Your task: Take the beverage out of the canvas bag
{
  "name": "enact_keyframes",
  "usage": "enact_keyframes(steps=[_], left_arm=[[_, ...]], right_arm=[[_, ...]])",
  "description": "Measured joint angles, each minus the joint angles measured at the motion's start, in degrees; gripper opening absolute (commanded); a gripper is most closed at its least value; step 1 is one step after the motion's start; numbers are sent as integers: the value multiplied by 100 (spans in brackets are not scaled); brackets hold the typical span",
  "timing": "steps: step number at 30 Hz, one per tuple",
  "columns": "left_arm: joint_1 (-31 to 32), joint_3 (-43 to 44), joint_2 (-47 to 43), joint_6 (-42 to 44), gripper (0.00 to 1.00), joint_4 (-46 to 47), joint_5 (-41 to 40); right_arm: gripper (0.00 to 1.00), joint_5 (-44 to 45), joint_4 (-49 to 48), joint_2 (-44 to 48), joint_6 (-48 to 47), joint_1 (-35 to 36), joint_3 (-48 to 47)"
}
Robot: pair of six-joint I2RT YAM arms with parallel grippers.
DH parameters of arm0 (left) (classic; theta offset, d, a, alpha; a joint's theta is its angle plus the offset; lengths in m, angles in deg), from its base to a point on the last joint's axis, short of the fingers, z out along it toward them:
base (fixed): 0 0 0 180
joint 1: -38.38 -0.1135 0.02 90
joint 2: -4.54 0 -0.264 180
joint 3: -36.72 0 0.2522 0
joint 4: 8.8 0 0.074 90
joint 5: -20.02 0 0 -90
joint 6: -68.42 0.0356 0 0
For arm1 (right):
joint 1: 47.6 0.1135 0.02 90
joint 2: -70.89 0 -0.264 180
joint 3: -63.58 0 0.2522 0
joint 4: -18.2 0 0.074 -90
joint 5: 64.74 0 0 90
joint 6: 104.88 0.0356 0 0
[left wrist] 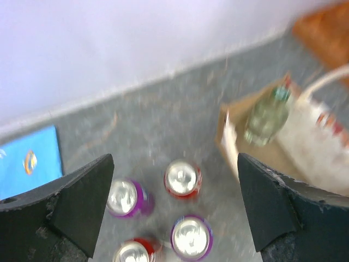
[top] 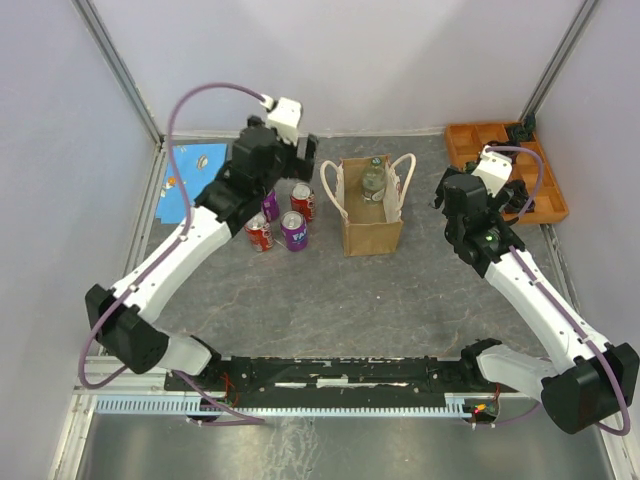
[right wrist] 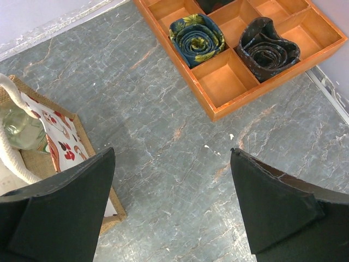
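Bag point(top: 372, 230): tan woven canvas, boxy, upright, frame centre | bottle point(top: 374, 179): clear, rounded, inside bag | left gripper point(left wrist: 173, 180): wide open, empty, above metal cans point(top: 294, 230) | right gripper point(right wrist: 172, 164): wide open, empty

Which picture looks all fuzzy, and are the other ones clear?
Left wrist view: fuzzy all over, with the cans and the bottle in the bag smeared. Right wrist view: sharp, with the orange tray and the stone-patterned table crisp. Top view: clear, soft even light, no glare.
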Motion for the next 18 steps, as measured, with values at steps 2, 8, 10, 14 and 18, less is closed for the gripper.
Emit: enact_keyframes(steps=[2,8,10,14,18], left_arm=[[0,509,-116,2,99,63,-15],[0,1755,199,-4,91,282,588],[0,2149,577,-15,83,369,957],[2,2520,1443,-177,77,433,1766],[11,2520,2260,-402,74,525,2643]], right_arm=[[94,15,0,0,-17,0,-9],[95,52,2,0,-68,0,-57],[95,109,11,0,-81,0,-87],[95,212,42,13,-101,0,-142],[95,326,109,70,-98,0,-144]])
